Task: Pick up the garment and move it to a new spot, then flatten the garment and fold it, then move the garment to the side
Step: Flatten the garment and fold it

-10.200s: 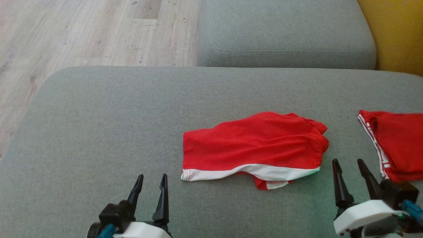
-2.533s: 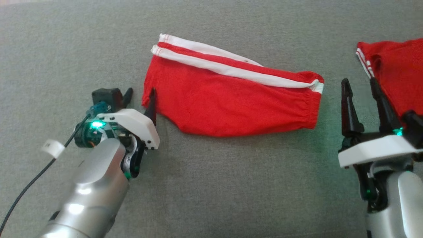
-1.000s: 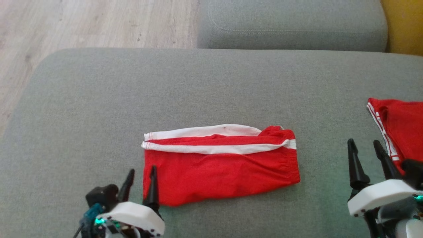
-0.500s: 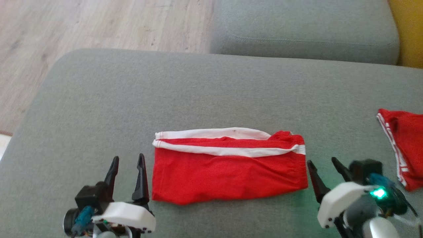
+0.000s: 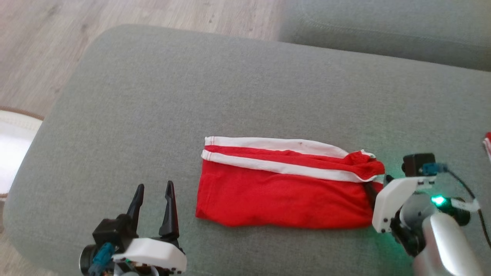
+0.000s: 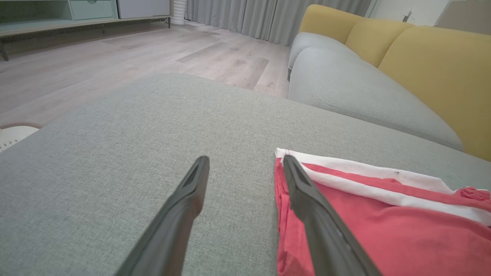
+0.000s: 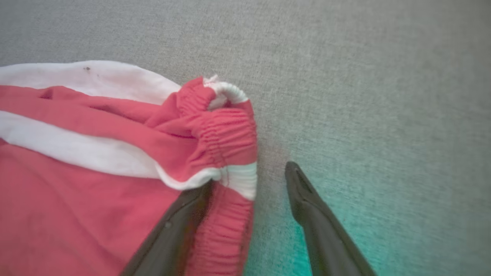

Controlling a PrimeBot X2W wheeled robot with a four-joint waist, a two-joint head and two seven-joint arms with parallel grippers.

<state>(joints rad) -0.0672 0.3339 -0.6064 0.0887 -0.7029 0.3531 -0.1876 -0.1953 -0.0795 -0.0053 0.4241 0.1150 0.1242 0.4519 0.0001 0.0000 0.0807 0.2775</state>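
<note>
L tool (image 5: 154, 184) is spread wide, holding nothing, fingers pointing away over the grey cushion (image 5: 153, 115). Garment (image 5: 284, 191), red shorts w/ two white stripes, lies flat on the cushion just right of this tool's right finger. Head view shows a thin strip of bare cushion btwn them, so not touching. In left wrist view L tool (image 6: 245, 159) has bare cushion btwn its fingers. The garment (image 6: 383, 230) runs off to the right of the right finger, white-striped edge on the far side.

R tool (image 5: 379, 184) is at the garment's other end, the elastic waist end, turned in toward it. Also spread, not pinching. In right wrist view R tool (image 7: 251, 176) straddles the waistband edge. Its left finger (image 7: 176, 230) lies on red fabric w/ the tip tucked under the bunched white-and-red band. Its right finger is on bare cushion just beside the garment (image 7: 76, 191). Green light (image 5: 437, 200) glows on this arm's wrist, w/ a green tint on the cushion by the fingers.

Off R tool's right side, at frame edge, is a sliver of a 2nd red item (image 5: 488, 143), well apart from the garment. Ahead of both tools, past the cushion's far edge, are wood floor (image 5: 153, 11) and another grey seat (image 5: 383, 34). Left wrist view has yellow backrests (image 6: 422, 57) beyond that seat.
</note>
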